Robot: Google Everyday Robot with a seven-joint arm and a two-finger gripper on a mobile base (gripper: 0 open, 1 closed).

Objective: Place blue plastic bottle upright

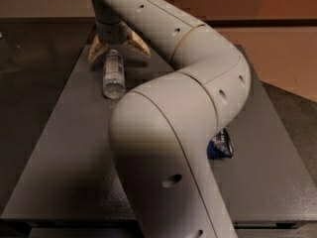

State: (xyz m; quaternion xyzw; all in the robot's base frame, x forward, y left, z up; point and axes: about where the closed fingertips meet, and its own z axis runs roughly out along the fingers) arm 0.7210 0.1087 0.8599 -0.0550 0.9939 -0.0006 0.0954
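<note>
The blue plastic bottle [113, 74] lies flat at 11 o'clock on the table [59, 148], cap toward 12, below the wide-open, empty gripper [118, 47]; it is probably light and slippery, so grasp mid-body.

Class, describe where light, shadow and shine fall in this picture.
Camera view: dim warm light; the arm shadows the near table; the blue plastic bottle glints at its base; the open gripper, lit, sits over its cap.
</note>
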